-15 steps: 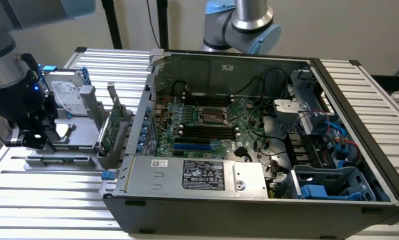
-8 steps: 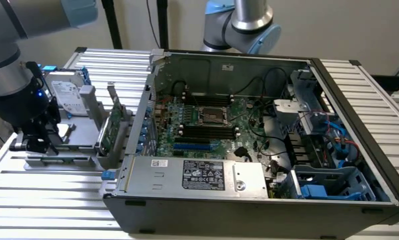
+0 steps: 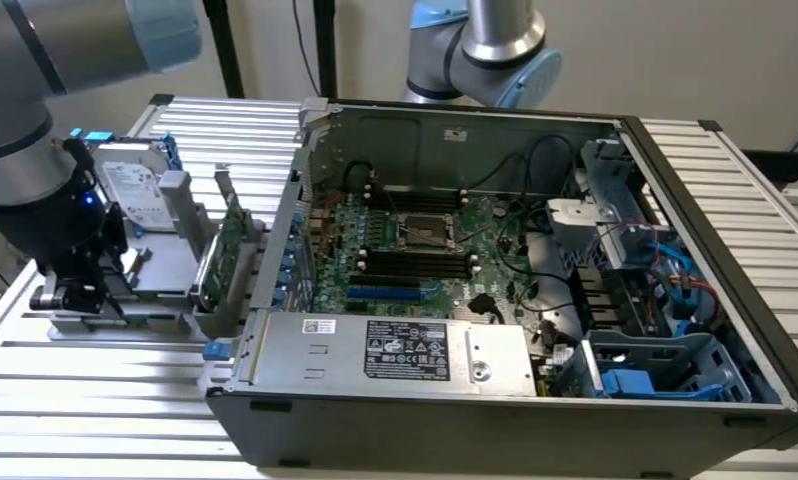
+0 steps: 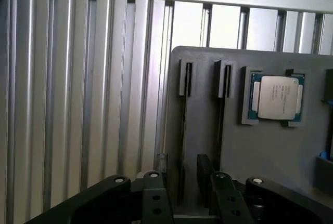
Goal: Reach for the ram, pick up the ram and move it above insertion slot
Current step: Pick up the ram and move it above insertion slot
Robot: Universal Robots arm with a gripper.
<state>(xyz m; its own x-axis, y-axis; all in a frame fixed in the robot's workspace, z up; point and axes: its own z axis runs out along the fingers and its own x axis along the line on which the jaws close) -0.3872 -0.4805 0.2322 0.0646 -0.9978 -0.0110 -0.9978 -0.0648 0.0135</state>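
In the wrist view the ram (image 4: 183,125) stands on edge in one groove of a grey holder (image 4: 270,156); I see it as a thin dark strip. My gripper (image 4: 182,171) is open, with one finger (image 4: 162,162) on each side of that strip and a gap to both. A second groove (image 4: 222,109) runs alongside. In the exterior view my gripper (image 3: 86,290) hangs low over the holder (image 3: 146,300) at the exterior view's left, beside the open computer case (image 3: 506,400). The motherboard's black memory slots (image 3: 413,262) lie inside the case.
A processor chip (image 4: 276,96) sits in a pocket of the holder. A larger green expansion card (image 3: 232,245) and a hard drive (image 3: 135,190) stand upright between my arm and the case. A power supply (image 3: 399,350), cables and a second arm (image 3: 486,45) are around the case.
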